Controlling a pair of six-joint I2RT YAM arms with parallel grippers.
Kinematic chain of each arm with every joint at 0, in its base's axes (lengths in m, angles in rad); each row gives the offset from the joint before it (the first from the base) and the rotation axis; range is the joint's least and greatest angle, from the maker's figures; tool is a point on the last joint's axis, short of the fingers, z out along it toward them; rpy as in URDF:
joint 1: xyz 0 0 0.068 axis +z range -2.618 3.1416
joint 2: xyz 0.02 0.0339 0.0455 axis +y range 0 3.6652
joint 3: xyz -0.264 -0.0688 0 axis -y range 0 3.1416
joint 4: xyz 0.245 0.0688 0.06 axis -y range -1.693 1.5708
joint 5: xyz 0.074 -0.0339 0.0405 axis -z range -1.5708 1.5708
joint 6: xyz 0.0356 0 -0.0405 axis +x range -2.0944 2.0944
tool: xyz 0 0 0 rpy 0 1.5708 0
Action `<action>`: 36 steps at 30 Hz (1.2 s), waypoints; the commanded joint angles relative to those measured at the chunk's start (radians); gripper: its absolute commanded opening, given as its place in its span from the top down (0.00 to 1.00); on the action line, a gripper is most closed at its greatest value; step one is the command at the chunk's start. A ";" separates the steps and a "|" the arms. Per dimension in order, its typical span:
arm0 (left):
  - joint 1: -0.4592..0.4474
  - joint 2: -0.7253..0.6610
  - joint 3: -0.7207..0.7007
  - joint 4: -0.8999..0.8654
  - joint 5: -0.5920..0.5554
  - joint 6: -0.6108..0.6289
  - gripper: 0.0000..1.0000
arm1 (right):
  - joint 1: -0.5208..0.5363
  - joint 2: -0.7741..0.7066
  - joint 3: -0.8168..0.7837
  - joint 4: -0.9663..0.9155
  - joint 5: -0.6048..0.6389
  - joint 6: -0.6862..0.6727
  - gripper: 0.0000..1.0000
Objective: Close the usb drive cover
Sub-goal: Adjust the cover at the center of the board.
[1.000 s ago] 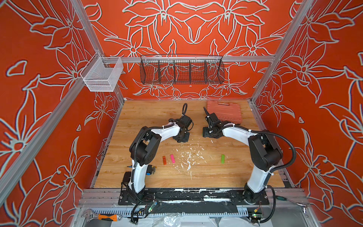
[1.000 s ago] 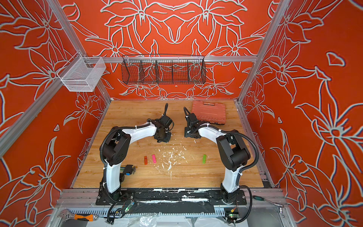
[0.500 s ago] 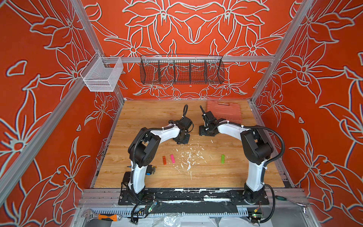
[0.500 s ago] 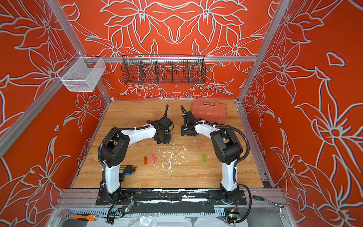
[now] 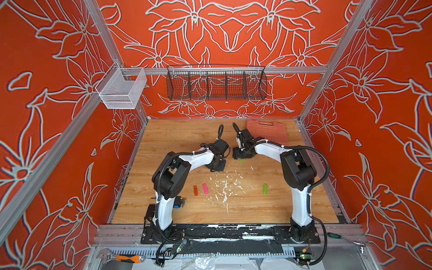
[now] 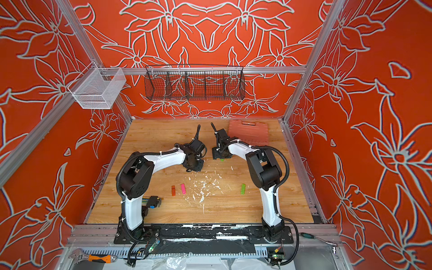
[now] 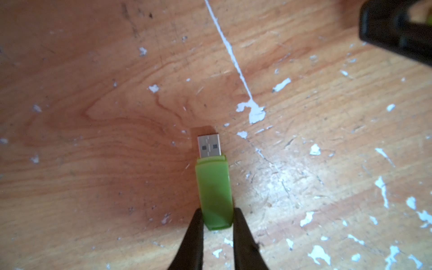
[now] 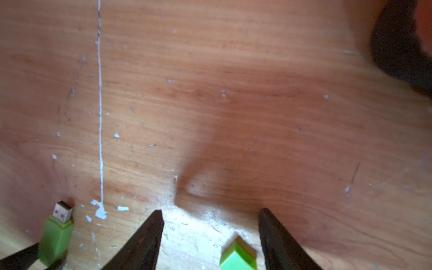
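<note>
Left gripper (image 7: 217, 210) pinches the tail end of a green usb drive (image 7: 214, 187), its black fingers (image 7: 195, 233) pressed against both long sides. Right gripper (image 8: 211, 210) stands spread wide, with the green cap (image 8: 238, 257) lying on the wood between its fingers. The cap seems untouched, though the frame edge cuts it off.

The table (image 5: 182, 138) is pale wood-grain board, scuffed and flecked with white chips (image 5: 224, 187). Orange walls (image 5: 233, 28) bear grey lily outlines. A black wire basket (image 5: 216, 83) hangs on the back rail and a white mesh basket (image 5: 121, 90) on the left wall.

The drive lies flat on the table toward the back, beneath the left wrist. It is a smooth, glossy plastic bar with rounded edges. Its bare metal plug (image 7: 209, 146) is uncovered and points away from the fingers.
</note>
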 commanded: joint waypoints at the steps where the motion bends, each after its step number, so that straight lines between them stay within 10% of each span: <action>1: -0.007 0.027 -0.038 -0.075 0.027 0.009 0.82 | -0.004 0.039 0.019 -0.079 -0.056 -0.039 0.33; 36: -0.007 0.004 -0.020 -0.098 0.018 0.027 0.88 | 0.025 0.066 0.134 -0.264 0.041 -0.085 0.48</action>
